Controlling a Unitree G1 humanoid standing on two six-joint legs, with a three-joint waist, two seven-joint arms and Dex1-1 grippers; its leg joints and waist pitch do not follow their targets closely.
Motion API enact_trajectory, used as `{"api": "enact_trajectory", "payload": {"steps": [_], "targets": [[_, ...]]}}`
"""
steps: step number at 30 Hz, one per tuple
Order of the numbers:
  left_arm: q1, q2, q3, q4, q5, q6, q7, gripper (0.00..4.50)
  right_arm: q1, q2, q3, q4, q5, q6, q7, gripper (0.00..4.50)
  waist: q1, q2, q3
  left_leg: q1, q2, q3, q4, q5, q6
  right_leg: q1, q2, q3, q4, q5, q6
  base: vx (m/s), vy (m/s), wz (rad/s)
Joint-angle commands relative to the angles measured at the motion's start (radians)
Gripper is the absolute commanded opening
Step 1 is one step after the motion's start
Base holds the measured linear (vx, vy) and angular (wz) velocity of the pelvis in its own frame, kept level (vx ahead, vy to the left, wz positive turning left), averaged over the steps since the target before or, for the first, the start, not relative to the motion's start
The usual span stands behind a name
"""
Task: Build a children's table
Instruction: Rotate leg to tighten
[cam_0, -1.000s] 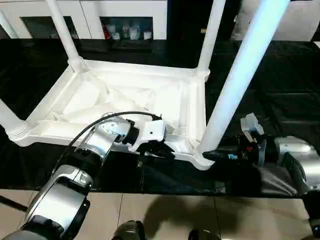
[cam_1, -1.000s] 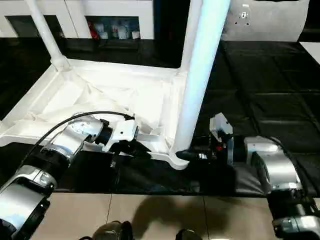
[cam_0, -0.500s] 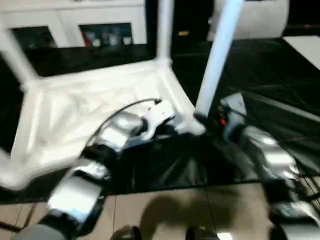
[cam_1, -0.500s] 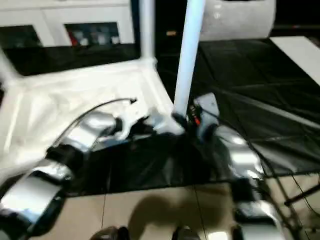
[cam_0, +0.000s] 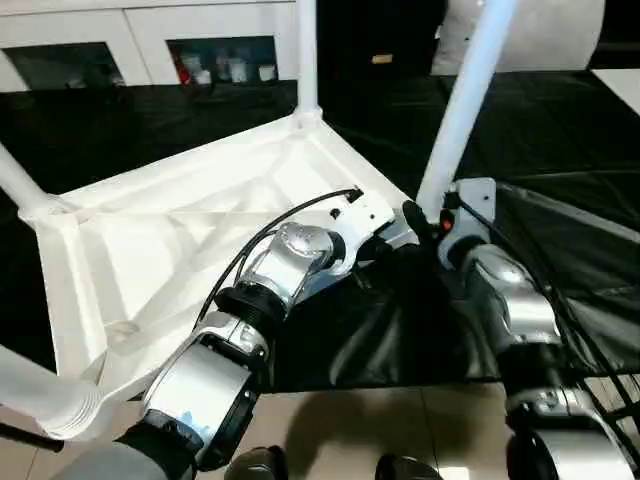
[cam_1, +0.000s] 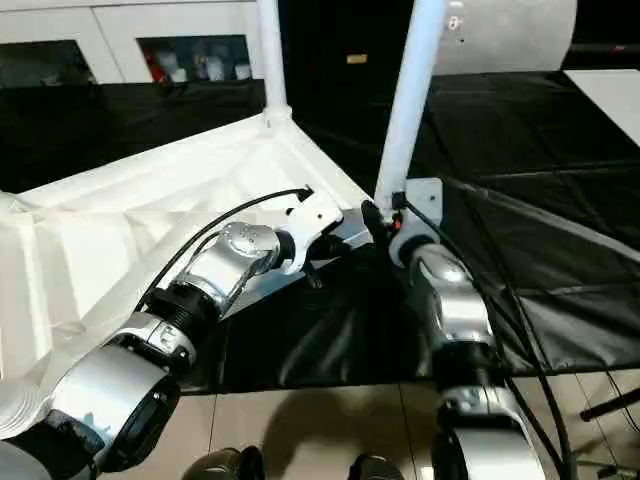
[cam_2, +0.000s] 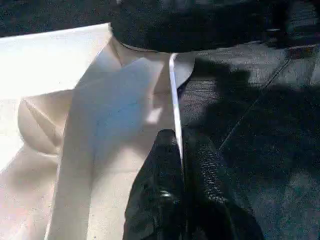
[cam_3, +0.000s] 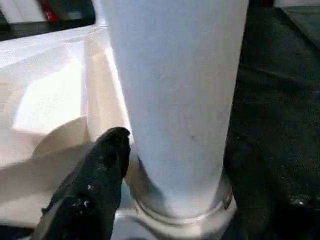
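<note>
On the black-covered worktable (cam_0: 560, 130) the children's table (cam_0: 170, 235) lies upside down, ribbed underside up, legs pointing upward. Against the view of a second ago its near edge now runs on a diagonal and the near right corner sits further up and slightly right between the two arms; the head camera has clearly shifted too, so how much the table itself has swung cannot be told for certain.

Left gripper (cam_2: 181, 150): clenched on the thin white rim of the top, one finger (cam_2: 160, 165) on either side of the edge, close to the near right corner.

Right gripper (cam_3: 170, 165): straddles the base of the near right leg (cam_0: 462, 100) just above its socket. One finger (cam_3: 102, 165) lies against the tube; the other is hidden in shadow behind it. It is opening.

Judgement: four legs appear seated, at least three clearly so: far leg (cam_0: 306, 55), left leg (cam_0: 18, 180), near left leg (cam_0: 35, 395). Assembly looks nearly finished. The likely remaining work is pressing this corner home and turning the table upright. A thin-rim pinch could slip under load.
</note>
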Motion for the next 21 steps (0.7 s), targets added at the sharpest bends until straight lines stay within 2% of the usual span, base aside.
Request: {"api": "enact_trajectory", "payload": {"steps": [1, 3, 4, 5, 6, 9, 10, 14, 19, 20, 21], "targets": [[0.009, 0.016, -0.023, 0.014, 0.020, -0.049, -0.045, 0.00, 0.025, -0.027, -0.008, -0.008, 0.009, -0.004, 0.049, 3.45, -0.001, -0.010, -0.065, 0.023, 0.064, -0.035, -0.068, -0.250, 0.094, 0.044, -0.071, 0.043, -0.078, -0.237, -0.216, 0.000, 0.000, 0.00], [0.015, 0.035, -0.029, 0.015, 0.027, -0.057, -0.062, 0.00, 0.042, -0.069, -0.010, -0.026, 0.017, -0.024, 0.118, 3.62, -0.001, -0.012, -0.066, 0.019, 0.064, -0.036, -0.068, -0.250, 0.091, 0.046, -0.073, 0.043, -0.077, -0.251, -0.214, 0.000, 0.000, 0.00], [0.018, 0.046, -0.033, 0.016, 0.032, -0.062, -0.070, 0.00, 0.055, -0.093, -0.008, -0.048, 0.033, -0.032, 0.176, 3.62, 0.000, -0.005, -0.064, 0.020, 0.063, -0.037, -0.068, -0.254, 0.093, 0.045, -0.073, 0.043, -0.078, -0.254, -0.213, 0.000, 0.000, 0.00], [0.018, 0.046, -0.033, 0.016, 0.032, -0.062, -0.070, 0.00, 0.055, -0.093, -0.008, -0.048, 0.033, -0.032, 0.176, 3.74, 0.003, -0.011, -0.064, 0.020, 0.064, -0.035, -0.066, -0.244, 0.101, 0.046, -0.072, 0.045, -0.077, -0.238, -0.214, 0.000, 0.000, 0.00], [0.027, 0.065, -0.039, 0.015, 0.036, -0.073, -0.089, 0.00, 0.086, -0.139, -0.006, -0.106, 0.083, -0.021, 0.300, 3.91, 0.004, -0.011, -0.065, 0.014, 0.061, -0.035, -0.063, -0.227, 0.121, 0.054, -0.072, 0.043, -0.074, -0.214, -0.217, 0.000, 0.000, 0.00], [0.035, 0.091, -0.048, 0.017, 0.041, -0.095, -0.113, 0.00, 0.119, -0.207, 0.016, -0.160, 0.116, 0.005, 0.434, 4.06, 0.008, -0.011, -0.063, 0.012, 0.064, -0.034, -0.060, -0.202, 0.149, 0.052, -0.070, 0.040, -0.071, -0.188, -0.223, 0.000, 0.000, 0.00], [0.038, 0.104, -0.054, 0.020, 0.043, -0.119, -0.128, 0.00, 0.128, -0.233, 0.021, -0.171, 0.126, 0.004, 0.477, 4.28, 0.007, -0.011, -0.063, 0.010, 0.064, -0.035, -0.060, -0.195, 0.151, 0.052, -0.071, 0.040, -0.070, -0.194, -0.225, 0.000, 0.000, 0.00], [0.057, 0.165, -0.084, 0.021, 0.053, -0.198, -0.231, 0.00, 0.117, -0.304, 0.023, -0.163, 0.153, -0.004, 0.596, 4.48, 0.004, -0.013, -0.062, 0.012, 0.064, -0.034, -0.060, -0.209, 0.147, 0.050, -0.071, 0.037, -0.077, -0.253, -0.228, 0.000, 0.000, 0.00], [0.084, 0.225, -0.104, -0.003, 0.045, -0.249, -0.342, 0.00, 0.106, -0.342, 0.054, -0.160, 0.154, -0.033, 0.698, 4.48, 0.006, -0.009, -0.064, 0.015, 0.069, -0.034, -0.061, -0.209, 0.141, 0.046, -0.071, 0.037, -0.071, -0.227, -0.247, 0.000, 0.000, 0.00], [0.099, 0.250, -0.110, -0.019, 0.040, -0.263, -0.384, 0.00, 0.100, -0.352, 0.070, -0.157, 0.160, -0.036, 0.749, 4.48, 0.005, -0.021, -0.066, 0.013, 0.070, -0.033, -0.061, -0.209, 0.141, 0.048, -0.071, 0.037, -0.071, -0.228, -0.248, 0.000, 0.000, 0.00], [0.110, 0.266, -0.114, -0.031, 0.035, -0.274, -0.411, 0.00, 0.097, -0.358, 0.082, -0.154, 0.162, -0.037, 0.781, 4.48, 0.006, -0.021, -0.066, 0.013, 0.071, -0.033, -0.061, -0.201, 0.145, 0.049, -0.074, 0.038, -0.067, -0.226, -0.253, 0.000, 0.000, 0.00]]}}
